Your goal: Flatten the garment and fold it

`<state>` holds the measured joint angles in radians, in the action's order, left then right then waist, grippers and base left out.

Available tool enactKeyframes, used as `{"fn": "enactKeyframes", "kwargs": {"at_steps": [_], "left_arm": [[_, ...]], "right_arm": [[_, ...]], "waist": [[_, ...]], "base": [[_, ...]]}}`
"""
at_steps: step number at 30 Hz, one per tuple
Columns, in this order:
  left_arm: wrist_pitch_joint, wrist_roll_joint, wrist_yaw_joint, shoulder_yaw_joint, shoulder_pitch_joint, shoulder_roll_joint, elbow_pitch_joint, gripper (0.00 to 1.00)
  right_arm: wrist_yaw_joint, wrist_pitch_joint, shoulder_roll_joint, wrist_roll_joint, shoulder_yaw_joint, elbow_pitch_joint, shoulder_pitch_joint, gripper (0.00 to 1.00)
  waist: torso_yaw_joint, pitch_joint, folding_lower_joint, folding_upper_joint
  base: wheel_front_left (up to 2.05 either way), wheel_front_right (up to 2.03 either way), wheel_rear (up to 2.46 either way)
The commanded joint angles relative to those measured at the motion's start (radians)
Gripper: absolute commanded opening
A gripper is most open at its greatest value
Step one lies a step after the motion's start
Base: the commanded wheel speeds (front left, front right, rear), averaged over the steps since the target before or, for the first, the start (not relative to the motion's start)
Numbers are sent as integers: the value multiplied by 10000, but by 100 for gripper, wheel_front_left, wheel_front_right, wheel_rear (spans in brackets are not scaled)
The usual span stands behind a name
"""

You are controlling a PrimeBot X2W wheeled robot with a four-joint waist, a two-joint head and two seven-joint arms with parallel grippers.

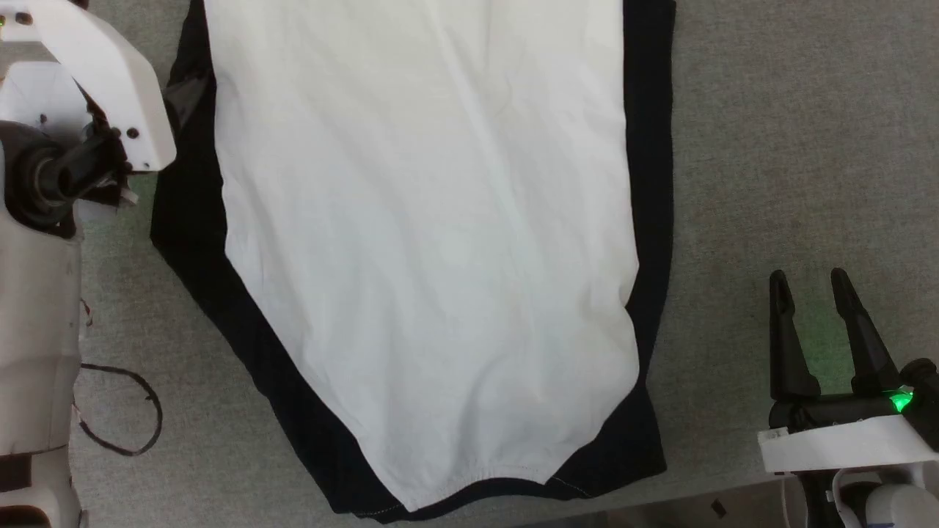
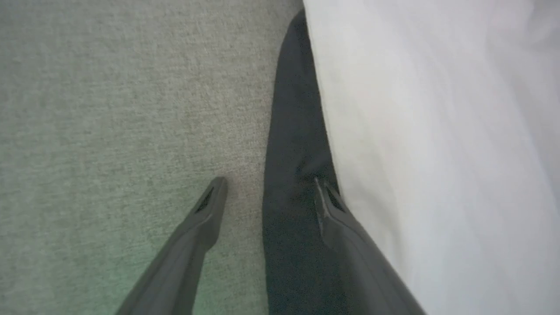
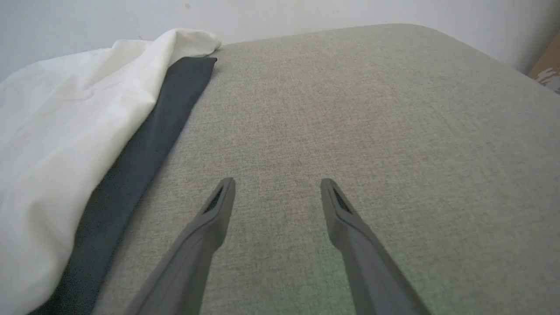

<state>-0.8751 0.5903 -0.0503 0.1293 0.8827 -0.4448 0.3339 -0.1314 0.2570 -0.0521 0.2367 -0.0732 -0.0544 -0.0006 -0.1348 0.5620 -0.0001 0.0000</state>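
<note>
Garment (image 1: pixel 433 257) lies spread on the grey cloth surface (image 1: pixel 777 147), white panel up, with a black band down each long side. The curved hem is nearest me, at the bottom of the head view, and the upper part runs off that view's top edge. It's mostly flat with a few shallow creases, not folded yet. In the right wrist view the white layer looks rumpled at the far end, lapping over the black band there.

My left gripper (image 2: pixel 270 183) sits at the garment's left edge. The jaws are spread wide and grip nothing. One finger (image 2: pixel 205 218) is over bare surface. The other is over the black band, just beside the white panel. Can't tell if the tips touch the cloth. In the head view my left arm (image 1: pixel 44 293) fills the left edge, its white wrist housing close beside the black band.

My right gripper (image 1: pixel 808 277) is at the lower right of the head view, well apart from the garment's right band, fingers pointing up the view. Its jaws are wide apart and empty, over bare surface. A green light (image 1: pixel 901 401) glows at its base.

A thin black cable loop (image 1: pixel 139 411) hangs by my left arm. A pale wall (image 3: pixel 306 13) stands behind the surface's rounded far corner.
</note>
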Motion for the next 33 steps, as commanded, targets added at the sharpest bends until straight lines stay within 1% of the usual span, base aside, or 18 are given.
{"fn": "enactKeyframes", "kwargs": {"at_steps": [1,2,3,12,17,21,26,27,33], "left_arm": [[-348,177,9,187,-360,241,158,62],[-408,214,14,181,-395,225,100,35],[-405,234,7,173,-432,207,32,0],[-103,429,-90,53,-782,125,-398,0],[814,424,-95,-212,-767,200,-467,0],[1557,441,-153,-433,-990,188,-309,0],[1976,622,-281,-599,-1516,123,-356,0],[1976,622,-281,-599,-1516,123,-356,0],[2493,742,-354,-858,-2054,-44,-555,0]], "right_arm": [[7,47,18,-67,-39,24,-195,100],[7,47,18,-63,-36,35,-211,100],[7,47,18,-58,-27,46,-231,100],[7,47,18,-48,-136,177,-351,100],[7,47,18,-67,-122,260,-318,100],[7,47,18,-83,-36,381,-203,100],[7,47,18,-162,-53,549,89,100],[7,47,18,-162,-53,549,89,100],[7,8,18,-229,14,663,476,100]], "waist": [[-24,29,1,0],[-38,44,1,0],[-55,56,1,0],[-93,-66,1,0],[21,-397,1,0],[141,-933,1,0],[359,-1820,1,0],[359,-1820,1,0],[640,-2765,1,0]], "base": [[0,0,0],[0,0,0],[0,0,0],[0,0,0],[0,0,0],[0,0,0],[0,0,0],[0,0,0],[0,0,0]]}}
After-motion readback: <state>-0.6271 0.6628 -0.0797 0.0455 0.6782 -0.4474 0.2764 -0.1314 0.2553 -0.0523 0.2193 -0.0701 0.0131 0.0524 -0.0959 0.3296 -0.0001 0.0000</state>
